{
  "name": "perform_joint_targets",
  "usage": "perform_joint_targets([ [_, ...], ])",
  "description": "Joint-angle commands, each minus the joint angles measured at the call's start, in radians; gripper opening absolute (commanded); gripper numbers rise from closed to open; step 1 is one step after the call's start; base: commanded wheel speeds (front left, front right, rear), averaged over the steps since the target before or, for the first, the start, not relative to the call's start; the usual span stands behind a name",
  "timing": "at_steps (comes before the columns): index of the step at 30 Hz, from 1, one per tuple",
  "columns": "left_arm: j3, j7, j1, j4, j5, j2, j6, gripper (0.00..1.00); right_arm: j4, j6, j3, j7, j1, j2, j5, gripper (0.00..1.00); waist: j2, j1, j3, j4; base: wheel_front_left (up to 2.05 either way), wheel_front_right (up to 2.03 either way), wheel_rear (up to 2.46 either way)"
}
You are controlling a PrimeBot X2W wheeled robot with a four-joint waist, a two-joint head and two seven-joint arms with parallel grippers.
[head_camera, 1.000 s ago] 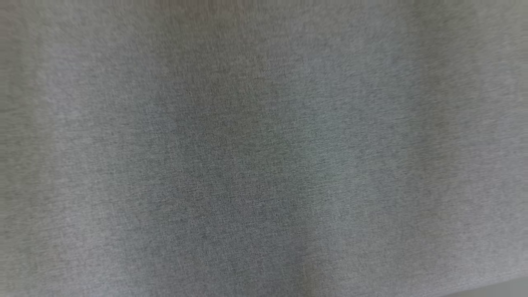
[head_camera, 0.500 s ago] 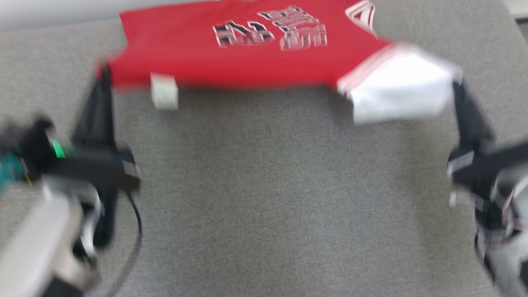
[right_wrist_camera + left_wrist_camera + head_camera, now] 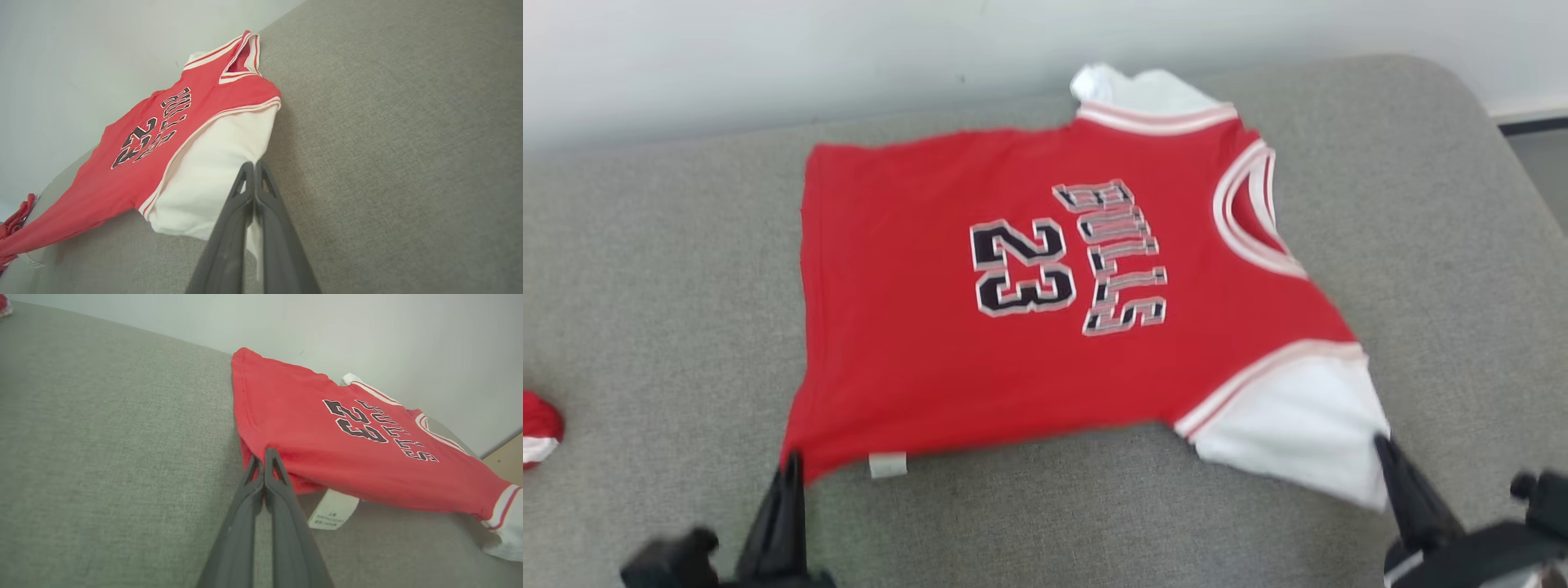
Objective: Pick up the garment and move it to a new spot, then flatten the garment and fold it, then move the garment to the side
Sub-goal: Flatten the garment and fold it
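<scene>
The red basketball jersey (image 3: 915,343), with white sleeves, a white-trimmed neck and "23" and "BULLS" in black and white, lies spread front-up over the middle and far part of the desk (image 3: 670,269), a broad top covered in grey woven cloth. Its neck points to the robot's right and its hem to the left. The far sleeve reaches almost to the desk's back edge. The near edge is lifted off the cloth and throws a shadow under it, and a small white care label (image 3: 888,464) hangs by the near hem corner. The left claw (image 3: 791,467) has its two dark fingers pressed together on that hem corner. The right claw (image 3: 1382,447) is pinched on the outer edge of the near white sleeve, with white cloth showing between its fingers in the right wrist view.

A plain pale wall (image 3: 768,49) stands right behind the desk. The desk's far right corner is rounded, and past it a dark skirting strip (image 3: 1531,125) and a bit of floor show. Bare grey cloth lies open in front of the jersey, between the claws, and widely to both sides.

At the left edge of the head view a small red-and-white bundle of cloth (image 3: 536,429) is cut off by the frame, and what it is cannot be told. The head view is slightly blurred, and the bodies of both claws are cut off at its bottom.
</scene>
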Motion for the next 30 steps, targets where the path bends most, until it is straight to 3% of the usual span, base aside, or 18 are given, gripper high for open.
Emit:
perform_joint_targets([
  [1, 0.01, -0.003, 0.025, 0.007, 0.014, -0.004, 0.001, 0.0, -0.008, -0.002, -0.012, 0.01, 0.025, 0.011, -0.01, 0.0, 0.0003, 0.0002, -0.023, 0.001, 0.0, 0.0, 0.0],
  [13, 0.098, -0.003, 0.226, 0.014, 0.101, -0.082, -0.043, 0.0, -0.184, -0.002, -0.133, 0.192, 0.281, 0.155, -0.083, 0.0, 0.0003, 0.0002, -0.069, 0.02, 0.0, 0.0, 0.0],
  [22, 0.082, -0.003, 0.162, 0.001, 0.162, -0.093, -0.068, 0.0, -0.256, -0.002, -0.176, 0.253, 0.195, 0.206, -0.035, 0.0, 0.0003, 0.0002, -0.08, 0.022, 0.0, 0.0, 0.0],
  [30, 0.057, 0.013, 0.023, 0.038, 0.191, -0.077, -0.096, 0.0, -0.186, -0.002, -0.177, 0.299, 0.013, 0.184, -0.052, 0.0, 0.0003, 0.0002, -0.072, 0.029, 0.0, 0.0, 0.0],
])
